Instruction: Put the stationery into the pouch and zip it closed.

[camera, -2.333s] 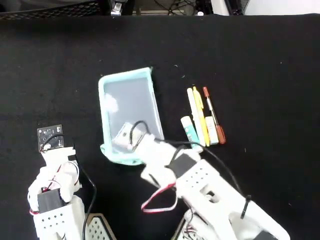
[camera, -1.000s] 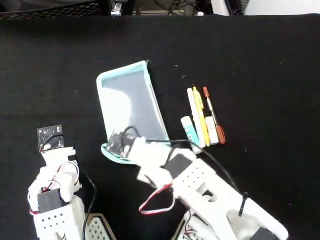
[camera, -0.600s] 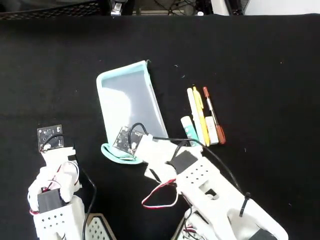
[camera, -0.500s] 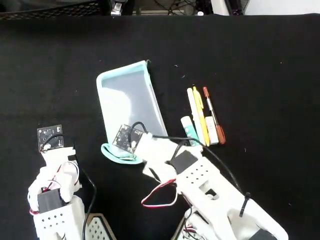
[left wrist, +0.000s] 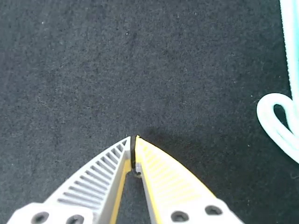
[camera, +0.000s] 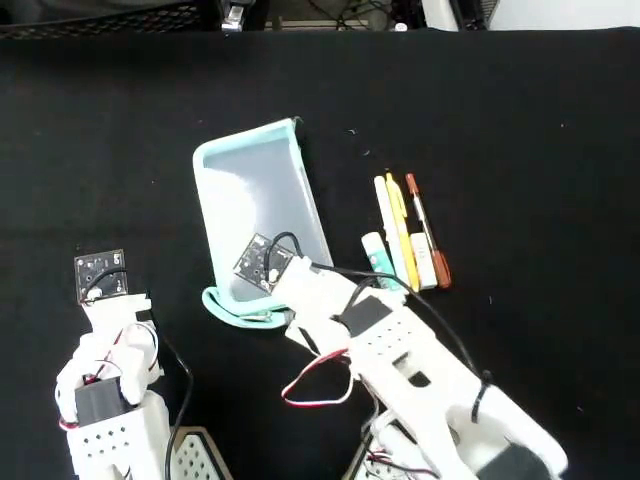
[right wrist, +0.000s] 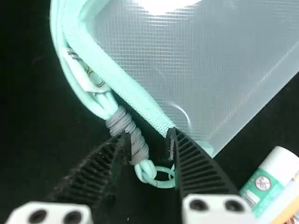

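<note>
Pouch [camera: 255,205] lay flat near the middle of your black table [camera: 520,130], a clear sleeve with mint trim, its long side running away from the arms. Your right arm [camera: 400,360] stretched over its near end and covered that corner from above. From that arm's wrist, your right gripper [right wrist: 147,136] showed its jaws apart, straddling the grey-wrapped pull cord [right wrist: 134,140] where it left the mint zip [right wrist: 140,109]. One finger [right wrist: 110,161] touched the wrap and the other stood just clear of it. A small mint ring [right wrist: 161,176] hung at the cord's end between the fingers. The stationery [camera: 405,235] sat outside the pouch on the right arm's side: a glue stick [camera: 377,257] nearest, then slim pens [camera: 400,225] lying side by side. A black cable [camera: 345,270] on the arm passed the glue stick's near end. Your left arm [camera: 105,380] stood well off to the left. Your left gripper [left wrist: 133,138] had its jaws together on nothing, tips over bare cloth, with a mint loop [left wrist: 280,123] of the pouch nearby
</note>
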Robot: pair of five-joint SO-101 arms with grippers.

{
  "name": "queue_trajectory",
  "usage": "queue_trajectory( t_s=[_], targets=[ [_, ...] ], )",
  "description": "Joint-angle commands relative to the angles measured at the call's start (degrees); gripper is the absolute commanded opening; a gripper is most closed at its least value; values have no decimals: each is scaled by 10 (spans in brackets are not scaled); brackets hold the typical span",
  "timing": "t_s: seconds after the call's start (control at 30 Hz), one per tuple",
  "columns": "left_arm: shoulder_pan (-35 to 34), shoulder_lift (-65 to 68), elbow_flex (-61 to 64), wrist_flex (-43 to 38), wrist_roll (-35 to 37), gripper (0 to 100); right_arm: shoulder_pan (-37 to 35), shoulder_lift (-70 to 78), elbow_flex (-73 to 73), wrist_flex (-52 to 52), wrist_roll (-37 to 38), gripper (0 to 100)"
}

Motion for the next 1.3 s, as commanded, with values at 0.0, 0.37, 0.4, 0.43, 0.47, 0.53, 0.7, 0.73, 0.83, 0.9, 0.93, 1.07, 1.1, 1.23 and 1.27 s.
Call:
queue_trajectory(
  t_s=[0.0,0.37,0.4,0.43,0.47,0.53,0.7,0.73,0.83,0.9,0.93,1.07,1.1,1.23,1.27],
  targets=[
    [7,-3,9,4,-4,30,10,65,-23,-22,-5,146],
    [7,-3,9,4,-4,30,10,94,-65,57,28,146],
    [7,-3,9,4,-4,30,7,90,-66,61,25,148],
    [7,-3,9,4,-4,30,6,84,-66,63,21,148],
    [7,-3,9,4,-4,30,6,74,-66,63,18,148],
    [7,-3,9,4,-4,30,6,45,-65,66,17,148],
    [7,-3,9,4,-4,30,-21,-66,-78,159,19,148],
    [7,-3,9,4,-4,30,-37,-91,-78,176,19,148],
    [7,-3,9,4,-4,30,-93,-140,-77,207,15,148],
    [7,-3,9,4,-4,30,-110,-149,-77,211,14,148],
    [7,-3,9,4,-4,30,-110,-147,-76,210,13,149],
    [7,-3,9,4,-4,30,-111,-107,-76,196,-2,152],
    [7,-3,9,4,-4,30,-111,-91,-76,187,-2,163],
    [7,-3,9,4,-4,30,-109,-8,-81,135,-2,213],
    [7,-3,9,4,-4,30,-109,13,-84,120,-2,208]
  ],
)
